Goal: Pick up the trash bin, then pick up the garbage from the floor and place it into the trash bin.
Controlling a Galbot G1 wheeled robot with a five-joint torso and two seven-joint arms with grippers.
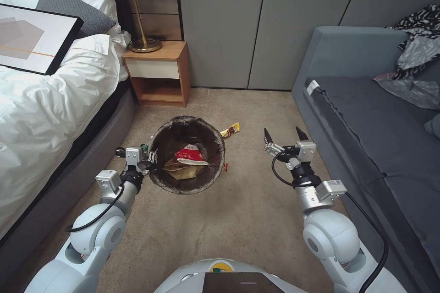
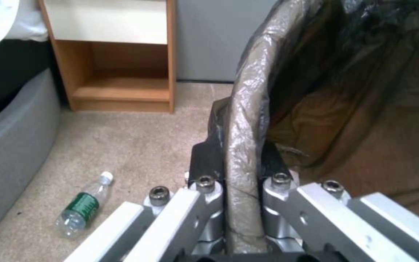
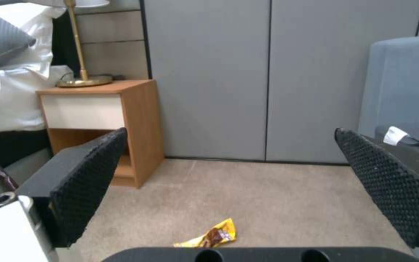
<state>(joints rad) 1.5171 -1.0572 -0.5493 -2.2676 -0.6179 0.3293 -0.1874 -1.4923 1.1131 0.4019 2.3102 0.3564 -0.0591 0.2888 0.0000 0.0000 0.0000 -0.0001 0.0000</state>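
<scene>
In a carpeted bedroom, the robot's left gripper (image 1: 150, 155) is pinching the bag-covered rim of the trash bin (image 1: 186, 154) at the centre of the head view, one finger inside the lip and one outside, a hold that appears meant to keep the pail up and its mouth open toward the other arm. The left wrist view is showing the same clamp from close in, the left gripper (image 2: 241, 171) closing its fingers (image 2: 204, 163) on the glossy, wrinkled band of liner. The bin is looking like a small round pail, wider at the top, lined with a thin brown-black bag folded over its edge; a tan paper bag (image 1: 182, 169) and a red-and-white packet (image 1: 191, 155) are already lying inside. The right gripper (image 1: 284, 136) is hanging right of centre in the head view with its jaws spread wide and nothing between them, seemingly readied for the next piece. Its likely target, a yellow wrapper (image 1: 230, 129), is lying on the carpet just beyond the bin's upper right edge, and it is sitting low and centre in the right wrist view, between the textured black fingers (image 3: 88, 178). A clear bottle (image 2: 82, 207) with a green label is resting on the floor at the lower left of the left wrist view, near the grey bed base (image 2: 11, 145), so the collecting is judged unfinished.
</scene>
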